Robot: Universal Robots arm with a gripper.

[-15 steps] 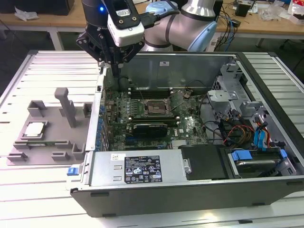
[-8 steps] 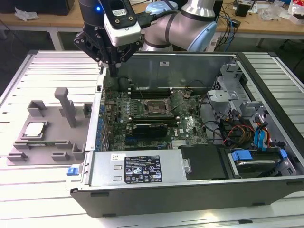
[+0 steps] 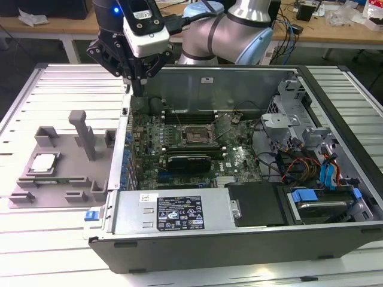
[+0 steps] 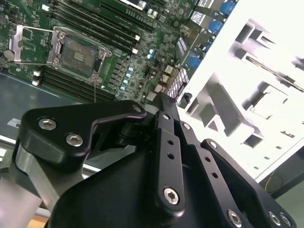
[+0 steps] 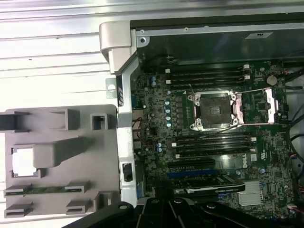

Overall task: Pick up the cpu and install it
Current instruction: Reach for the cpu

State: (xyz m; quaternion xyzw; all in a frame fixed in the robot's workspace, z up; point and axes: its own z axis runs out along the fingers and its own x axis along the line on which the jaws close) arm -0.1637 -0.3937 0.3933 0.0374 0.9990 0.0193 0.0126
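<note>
Silver cpu (image 3: 45, 162) in grey holder (image 3: 67, 185), fingers (image 4: 167, 147) closed and empty, above computer case (image 3: 239, 239) wall

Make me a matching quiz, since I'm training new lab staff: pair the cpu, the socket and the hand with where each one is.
Things:
1. cpu
2. socket
3. hand

Places:
A. on the motherboard, open and empty
B. above the case wall nearest the holder
C. in the grey holder outside the case

Pairs: 1-C, 2-A, 3-B
</note>
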